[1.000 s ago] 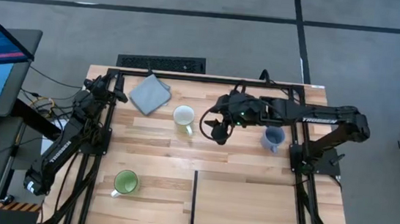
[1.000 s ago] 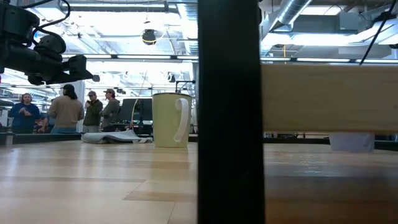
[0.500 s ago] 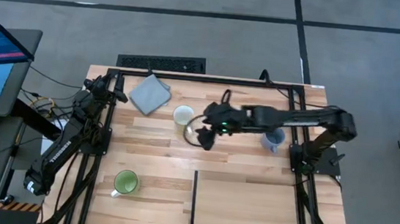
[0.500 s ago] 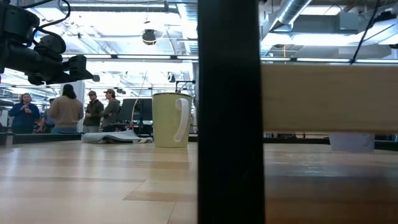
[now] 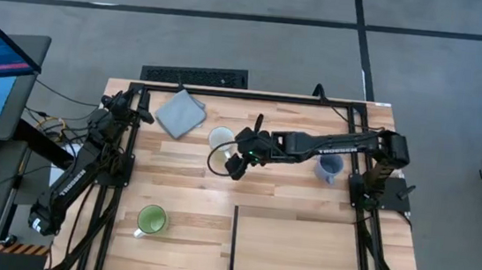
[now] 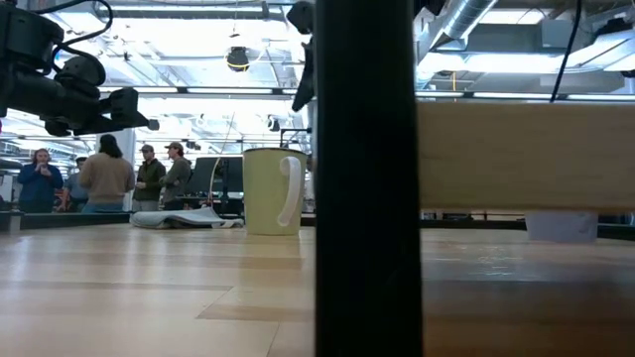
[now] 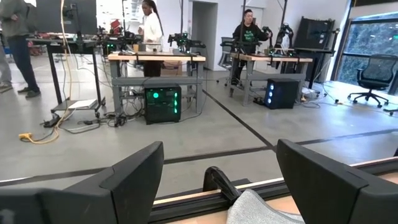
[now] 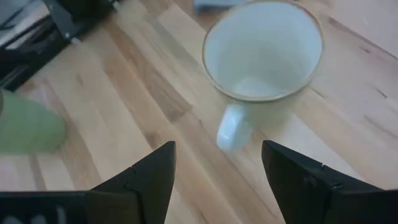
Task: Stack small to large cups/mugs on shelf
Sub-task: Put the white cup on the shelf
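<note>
Reaching farther left than a second before, the right gripper [image 5: 233,163] hovered just beside the cream-white handled mug [image 5: 220,139] — fingers parted, holding nothing, the handle still below and ahead of them. That mug stood upright near the grey folded cloth [image 5: 179,112], well apart from the light-wood shelf panel [image 5: 297,247]. Left gripper [image 5: 143,115] waited open at the table's far-left corner.

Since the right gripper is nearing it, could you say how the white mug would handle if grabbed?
The white mug looks rigid and glazed, so probably slippery between the open right gripper. It stands empty and upright, so a sideways nudge might slide or tip it.
</note>
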You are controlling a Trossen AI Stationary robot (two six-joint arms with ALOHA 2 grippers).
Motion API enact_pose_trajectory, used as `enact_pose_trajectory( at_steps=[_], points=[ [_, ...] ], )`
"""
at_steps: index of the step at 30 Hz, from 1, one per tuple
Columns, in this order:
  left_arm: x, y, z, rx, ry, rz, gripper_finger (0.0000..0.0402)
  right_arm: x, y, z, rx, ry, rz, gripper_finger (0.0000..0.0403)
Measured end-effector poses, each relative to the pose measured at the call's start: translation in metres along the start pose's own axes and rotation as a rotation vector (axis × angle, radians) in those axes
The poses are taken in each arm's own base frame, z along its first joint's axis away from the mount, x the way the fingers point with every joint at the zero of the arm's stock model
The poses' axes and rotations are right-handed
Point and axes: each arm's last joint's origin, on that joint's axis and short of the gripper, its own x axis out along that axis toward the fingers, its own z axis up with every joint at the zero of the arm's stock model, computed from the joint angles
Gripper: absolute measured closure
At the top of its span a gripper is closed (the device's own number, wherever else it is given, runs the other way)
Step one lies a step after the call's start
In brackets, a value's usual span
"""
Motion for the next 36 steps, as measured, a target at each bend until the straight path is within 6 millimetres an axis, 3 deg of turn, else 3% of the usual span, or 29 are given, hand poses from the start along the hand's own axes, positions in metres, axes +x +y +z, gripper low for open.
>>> enact_pose_trajectory(
  at_steps=[16, 36],
  points=[
    [0.0, 0.0, 0.0, -0.001, 0.003, -0.014, 0.0097, 0.048, -0.005, -0.013, -0.006, 0.053, -0.036, 0.0143],
    [0.0, -0.001, 0.0, -0.007, 0.004, -0.016, 0.0097, 0.052, -0.004, -0.01, 0.001, 0.018, -0.015, 0.0143]
  ],
)
